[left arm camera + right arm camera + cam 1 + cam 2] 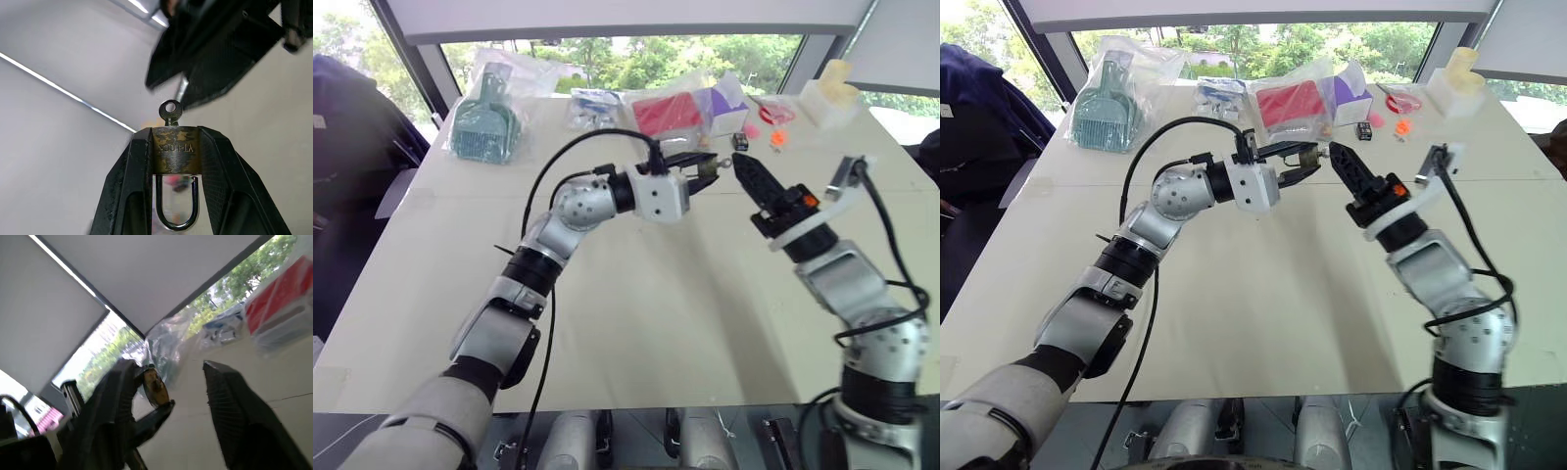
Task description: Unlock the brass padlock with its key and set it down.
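While the left gripper (173, 161) was clamped on the brass padlock (175, 155), body squeezed between its two black fingers (129, 186) with the silvery shackle looping back toward the wrist, the key (170, 111) stood in the keyhole end, its round bow poking out past the fingertips. In the head views this sat upper centre of frame, held in the air above the bench (636, 323), left arm reaching in from lower left, right arm from lower right. Right gripper (168, 382) sat just beside the lock with its fingers spread apart, nothing between them; in the right wrist view the padlock showed in the gap near one finger, not touched as far as could be seen. Shackle looked clear of the body on one leg, so lock probably sprung already, hard to be sure. Risks, judged: the key bow was tiny and thin, so the right fingers could close beside it or catch only its edge and slip off on the twist. A bump from the wide fingertips could knock the key out, and it would drop to the bench and be hard to find. Twisting torque could also spin the small body in the left grip, since only two narrow faces were held. Bagged items at the top of frame were well apart, no issue.
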Controlling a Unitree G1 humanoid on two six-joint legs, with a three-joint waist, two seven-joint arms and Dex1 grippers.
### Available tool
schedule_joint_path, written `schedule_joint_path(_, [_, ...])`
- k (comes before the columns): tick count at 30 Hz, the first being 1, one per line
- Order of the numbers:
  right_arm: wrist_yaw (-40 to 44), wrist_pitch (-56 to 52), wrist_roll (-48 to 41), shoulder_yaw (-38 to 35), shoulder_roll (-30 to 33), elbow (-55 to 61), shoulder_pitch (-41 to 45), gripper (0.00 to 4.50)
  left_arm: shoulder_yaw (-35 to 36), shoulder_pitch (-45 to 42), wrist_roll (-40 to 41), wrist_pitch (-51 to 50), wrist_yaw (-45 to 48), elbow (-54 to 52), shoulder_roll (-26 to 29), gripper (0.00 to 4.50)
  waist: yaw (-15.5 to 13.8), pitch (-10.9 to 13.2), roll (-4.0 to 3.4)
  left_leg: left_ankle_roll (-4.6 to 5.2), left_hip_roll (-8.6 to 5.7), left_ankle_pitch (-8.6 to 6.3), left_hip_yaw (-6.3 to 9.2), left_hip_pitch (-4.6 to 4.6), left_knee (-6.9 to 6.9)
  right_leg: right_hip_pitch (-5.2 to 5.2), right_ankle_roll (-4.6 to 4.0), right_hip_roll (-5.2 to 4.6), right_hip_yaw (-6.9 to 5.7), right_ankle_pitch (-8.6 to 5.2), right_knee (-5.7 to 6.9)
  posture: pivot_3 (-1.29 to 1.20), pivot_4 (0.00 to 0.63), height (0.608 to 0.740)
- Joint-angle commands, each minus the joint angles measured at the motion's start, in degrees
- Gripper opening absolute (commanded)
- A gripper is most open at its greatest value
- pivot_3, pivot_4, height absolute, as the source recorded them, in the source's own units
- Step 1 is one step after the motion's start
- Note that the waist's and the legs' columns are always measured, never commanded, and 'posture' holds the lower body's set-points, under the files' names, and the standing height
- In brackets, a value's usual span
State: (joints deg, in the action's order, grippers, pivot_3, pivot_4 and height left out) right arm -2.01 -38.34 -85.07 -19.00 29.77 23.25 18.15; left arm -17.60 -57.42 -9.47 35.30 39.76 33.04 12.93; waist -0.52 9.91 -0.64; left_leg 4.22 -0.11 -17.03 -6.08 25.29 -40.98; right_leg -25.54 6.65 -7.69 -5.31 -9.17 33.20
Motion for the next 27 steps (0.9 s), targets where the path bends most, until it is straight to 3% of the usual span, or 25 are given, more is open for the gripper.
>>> schedule_joint_path(1, [6.8,-2.7,0.7,-2.4,5.9,1.0,-0.7,3.96,1.0,-1.9,5.0,-1.9,5.8,-1.3,0.8,0.77,0.0,0.0,0.0,0.0,0.02,0.0,0.0,-0.02,0.01,0.0,0.0,0.01,0.0,0.0,0.0,0.0,0.15,0.735])
schedule_joint_path(6, [12.5,-5.7,2.5,-1.7,11.1,1.2,-1.9,3.96,1.4,-1.7,7.6,-2.2,9.1,-2.9,0.5,0.77,-0.3,0.0,0.01,0.0,0.03,0.0,0.04,-0.03,-0.03,0.02,-0.01,-0.01,-0.01,0.0,0.01,0.0,0.15,0.735])
schedule_joint_path(22, [11.8,-6.6,1.2,-0.7,8.2,1.0,-1.2,3.96,0.4,1.2,7.6,-0.2,9.1,-10.5,-1.5,0.77,-0.3,0.0,0.01,0.01,0.01,-0.01,0.05,-0.01,-0.06,0.03,-0.02,-0.04,-0.01,0.0,-0.02,0.0,0.15,0.735])
schedule_joint_path(25, [11.2,-6.7,0.5,-0.7,7.6,0.7,-1.5,3.11,0.3,1.2,7.6,0.0,9.2,-10.6,-1.6,0.77,-0.3,0.0,0.01,0.01,0.0,-0.01,0.05,-0.01,-0.06,0.04,-0.02,-0.04,-0.01,0.01,-0.02,0.0,0.15,0.735])
schedule_joint_path(27, [10.8,-6.7,-0.1,-0.8,7.2,0.4,-1.5,2.12,0.2,1.2,7.4,0.3,9.2,-10.5,-1.7,0.77,-0.3,0.0,0.01,0.01,0.0,0.0,0.05,-0.01,-0.06,0.04,-0.02,-0.04,-0.01,0.01,-0.01,0.0,0.15,0.735])
